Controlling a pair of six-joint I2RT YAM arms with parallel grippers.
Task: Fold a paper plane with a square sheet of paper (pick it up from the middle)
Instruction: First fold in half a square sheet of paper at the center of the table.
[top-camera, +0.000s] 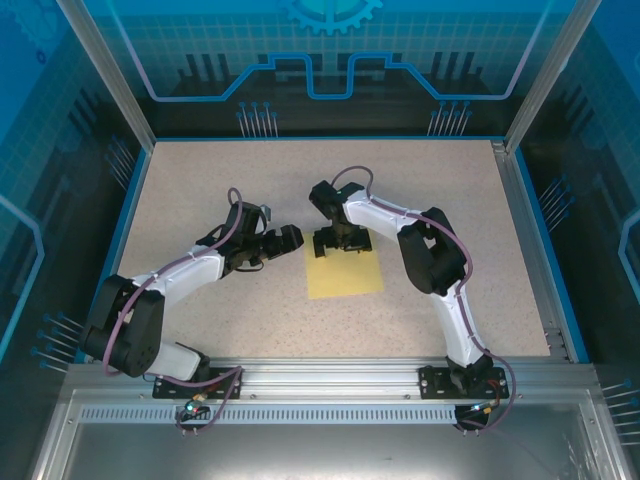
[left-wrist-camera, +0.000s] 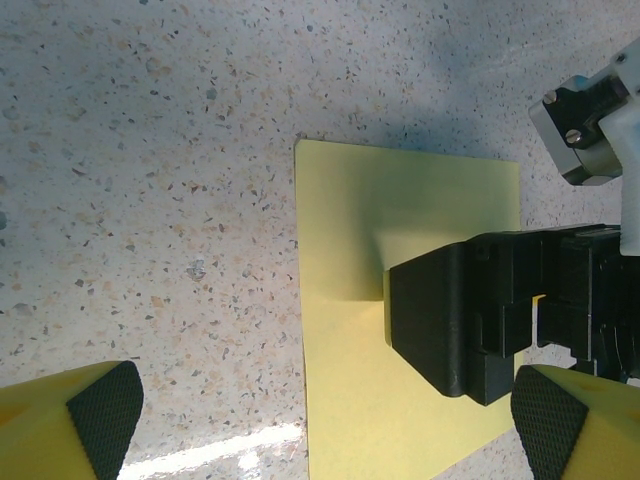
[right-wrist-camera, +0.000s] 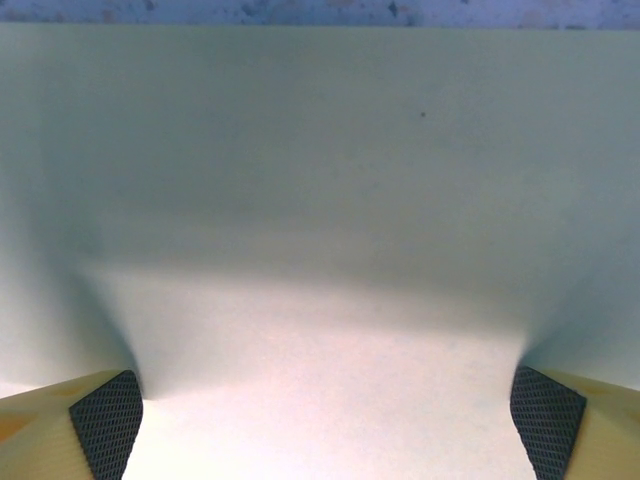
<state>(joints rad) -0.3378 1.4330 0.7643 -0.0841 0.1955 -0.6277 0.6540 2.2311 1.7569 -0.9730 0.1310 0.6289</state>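
The square sheet of paper (top-camera: 346, 277) lies flat on the speckled table, pale yellow and unfolded. My right gripper (top-camera: 338, 245) points straight down on the sheet's far edge. In the right wrist view its jaws (right-wrist-camera: 325, 420) stand wide open, and the paper (right-wrist-camera: 320, 200) spans the whole gap. Beside its black finger (left-wrist-camera: 450, 320) the sheet (left-wrist-camera: 400, 400) lies flat. My left gripper (top-camera: 292, 238) hovers just left of the paper. It too is open (left-wrist-camera: 325, 430), with nothing between the pads.
The speckled tabletop (top-camera: 200, 190) stretches out on all sides of the sheet. Blue rails and transparent walls (top-camera: 130, 180) enclose it. The two arms' bases sit on the metal rail (top-camera: 320, 375) at the near edge.
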